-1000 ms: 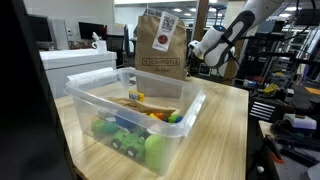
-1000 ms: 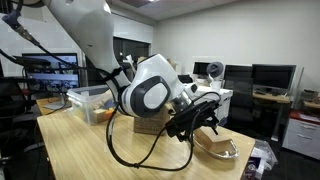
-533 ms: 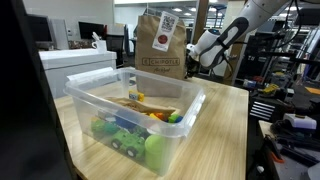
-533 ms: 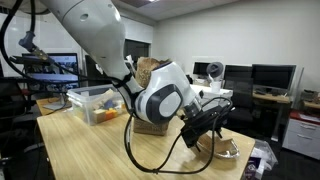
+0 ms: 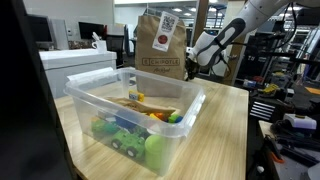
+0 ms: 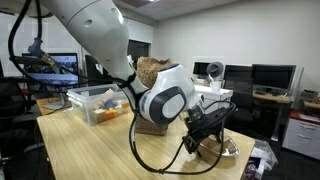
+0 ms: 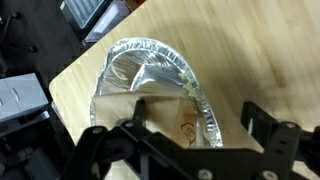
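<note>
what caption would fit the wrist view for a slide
Open gripper poised over a crumpled foil tray near the corner of a wooden table.

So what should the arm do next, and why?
Probably ease straight down a little. The gripper hangs open over the foil pan at the table corner, the pan sits between its jaws in the wrist view, and nothing is held.

Pale wooden table [image 5: 225, 120]; dark monitors [image 6: 270, 78] on desks behind; ceiling lights [image 5: 128, 4], probably fluorescent panels.
</note>
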